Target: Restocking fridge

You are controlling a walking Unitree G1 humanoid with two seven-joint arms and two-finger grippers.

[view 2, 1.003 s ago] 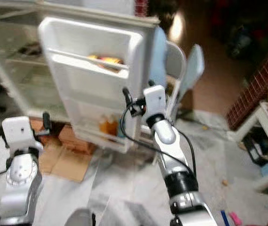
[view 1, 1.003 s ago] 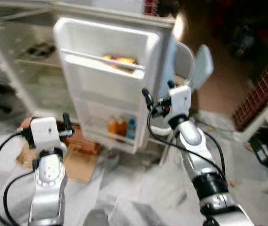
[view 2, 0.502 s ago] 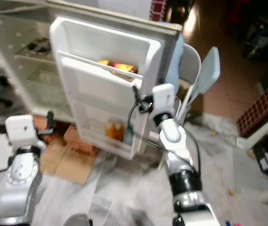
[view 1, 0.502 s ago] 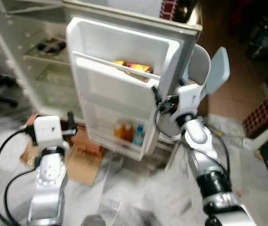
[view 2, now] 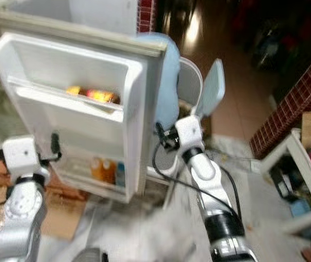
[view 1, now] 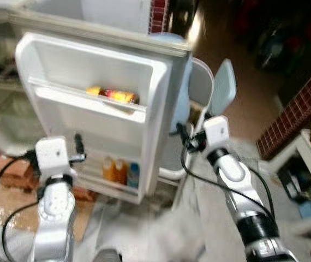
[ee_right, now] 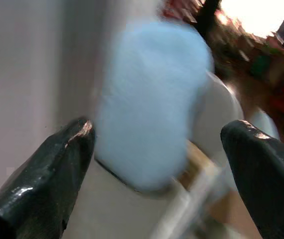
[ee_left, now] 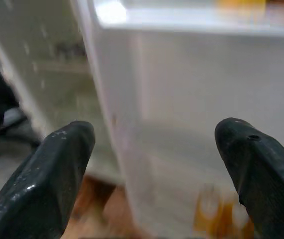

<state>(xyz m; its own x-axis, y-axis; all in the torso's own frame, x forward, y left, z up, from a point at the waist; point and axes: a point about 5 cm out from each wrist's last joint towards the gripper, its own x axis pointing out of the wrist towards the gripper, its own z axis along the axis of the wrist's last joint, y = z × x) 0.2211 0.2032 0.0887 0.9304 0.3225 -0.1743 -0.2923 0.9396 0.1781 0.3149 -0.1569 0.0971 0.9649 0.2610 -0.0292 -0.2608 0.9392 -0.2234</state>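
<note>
The view has swung since a moment ago. The right gripper (ee_right: 157,164), fingers spread and empty, has slid off the fridge door (view 1: 90,98) edge; the left gripper (ee_left: 152,164), also spread, faces the door's bottles (view 1: 117,170).

No legible text, label, brand, number or sign anywhere. Checked orange bottles (view 1: 114,170) and blue-capped bottle (view 1: 133,174) on lower shelf of fridge door (view 1: 90,82): labels too blurred to read. Checked yellow and red packets (view 1: 113,95) on upper door shelf: colours only, no lettering made out. Whole scene smeared by motion blur.
</note>
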